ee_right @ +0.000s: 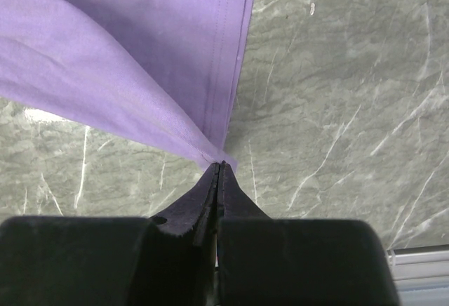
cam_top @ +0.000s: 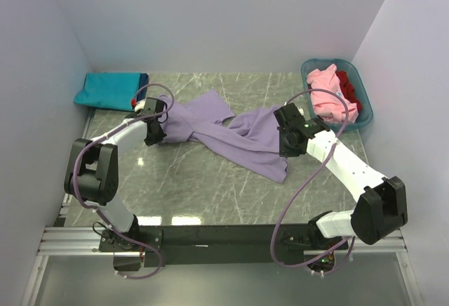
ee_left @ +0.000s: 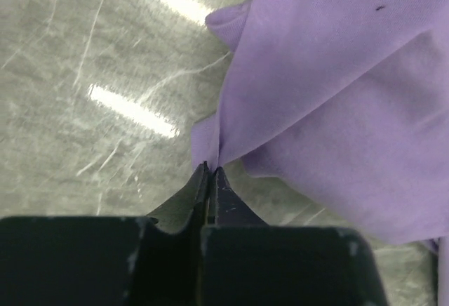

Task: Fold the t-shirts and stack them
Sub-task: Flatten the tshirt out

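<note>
Top external view: left gripper (cam_top: 154, 132), arm stretched low, is pinched tight on the left edge of the lavender t-shirt (cam_top: 238, 137), which lies twisted across the table (cam_top: 210, 194). The right gripper (cam_top: 286, 141), wrist angled down, is clamped on its hemmed corner. Judged light, limp, clinging; hems and corners give the surest hold.

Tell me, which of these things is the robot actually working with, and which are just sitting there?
Part of the job: lavender t-shirt, pinched by left gripper and right gripper; folded teal t-shirt, far left; pink t-shirt and red t-shirt, waiting.
Just lying about: blue plastic basket holding those two; table.
</note>
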`<state>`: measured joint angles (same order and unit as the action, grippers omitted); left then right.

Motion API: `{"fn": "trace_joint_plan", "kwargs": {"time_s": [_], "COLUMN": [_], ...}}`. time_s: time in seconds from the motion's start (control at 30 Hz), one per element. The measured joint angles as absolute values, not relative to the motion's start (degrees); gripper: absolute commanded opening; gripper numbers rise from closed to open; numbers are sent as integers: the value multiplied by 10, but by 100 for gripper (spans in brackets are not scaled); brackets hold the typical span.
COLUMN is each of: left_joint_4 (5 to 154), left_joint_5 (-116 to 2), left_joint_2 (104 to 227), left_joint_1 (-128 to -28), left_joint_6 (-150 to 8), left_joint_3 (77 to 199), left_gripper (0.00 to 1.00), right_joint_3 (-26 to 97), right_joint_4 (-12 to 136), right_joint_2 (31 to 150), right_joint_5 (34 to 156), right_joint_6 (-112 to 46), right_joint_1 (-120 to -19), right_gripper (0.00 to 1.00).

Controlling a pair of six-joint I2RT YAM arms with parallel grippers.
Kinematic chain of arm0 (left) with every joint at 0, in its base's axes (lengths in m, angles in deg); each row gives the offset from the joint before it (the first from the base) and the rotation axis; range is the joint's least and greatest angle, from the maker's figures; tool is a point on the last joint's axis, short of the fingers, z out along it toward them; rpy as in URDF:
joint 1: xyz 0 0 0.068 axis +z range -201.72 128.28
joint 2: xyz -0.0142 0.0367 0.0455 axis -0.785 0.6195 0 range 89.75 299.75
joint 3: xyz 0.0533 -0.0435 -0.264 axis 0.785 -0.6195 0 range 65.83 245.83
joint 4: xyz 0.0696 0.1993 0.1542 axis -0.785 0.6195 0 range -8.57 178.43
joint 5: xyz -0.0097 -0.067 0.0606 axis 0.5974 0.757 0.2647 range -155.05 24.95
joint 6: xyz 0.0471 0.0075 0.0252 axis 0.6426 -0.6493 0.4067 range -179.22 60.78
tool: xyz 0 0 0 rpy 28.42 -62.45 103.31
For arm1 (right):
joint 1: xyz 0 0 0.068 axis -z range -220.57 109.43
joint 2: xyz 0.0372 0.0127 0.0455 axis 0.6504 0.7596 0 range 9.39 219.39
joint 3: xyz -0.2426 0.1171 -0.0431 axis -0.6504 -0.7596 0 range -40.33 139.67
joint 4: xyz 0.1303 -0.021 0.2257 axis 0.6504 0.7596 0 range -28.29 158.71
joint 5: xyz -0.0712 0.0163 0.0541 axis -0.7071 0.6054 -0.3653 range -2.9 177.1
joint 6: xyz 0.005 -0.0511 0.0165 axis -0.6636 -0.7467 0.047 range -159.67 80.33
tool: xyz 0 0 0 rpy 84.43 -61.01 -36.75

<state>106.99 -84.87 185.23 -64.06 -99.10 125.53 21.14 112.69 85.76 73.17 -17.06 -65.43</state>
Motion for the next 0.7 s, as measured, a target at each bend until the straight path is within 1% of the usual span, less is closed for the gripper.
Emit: {"fn": "trace_joint_plan", "kwargs": {"time_s": [0.07, 0.13, 0.17, 0.4, 0.5, 0.63, 0.67, 0.7], "left_joint_4": [1088, 1109, 1122, 1139, 1135, 1118, 1116, 1115], "left_joint_5": [-846, -834, -823, -689, -656, -609, -601, -594], "left_joint_2": [1848, 1830, 1812, 1600, 1554, 1576, 1586, 1594], "left_joint_1": [-641, -641, -641, -625, -584, -477, -458, -444], "left_joint_6": [-989, -990, -991, -1020, -1025, -1025, -1026, -1028], "left_joint_3": [1260, 1261, 1261, 1216, 1174, 1096, 1079, 1061], "left_gripper": [1, 4, 7, 8, 9, 15, 23, 26], "right_joint_3": [211, 211, 211, 212, 212, 212, 212, 212], "right_joint_4": [1127, 1127, 1127, 1129, 1130, 1130, 1130, 1130], "right_joint_2": [857, 857, 856, 854, 854, 854, 854, 854], "right_joint_5": [730, 730, 729, 725, 725, 726, 726, 726], "right_joint_6": [-170, -170, -170, -170, -170, -170, -170, -170], "right_joint_1": [-654, -654, -654, -654, -654, -654, -654, -654], "right_gripper": [0, 0, 0, 0, 0, 0, 0, 0]}}
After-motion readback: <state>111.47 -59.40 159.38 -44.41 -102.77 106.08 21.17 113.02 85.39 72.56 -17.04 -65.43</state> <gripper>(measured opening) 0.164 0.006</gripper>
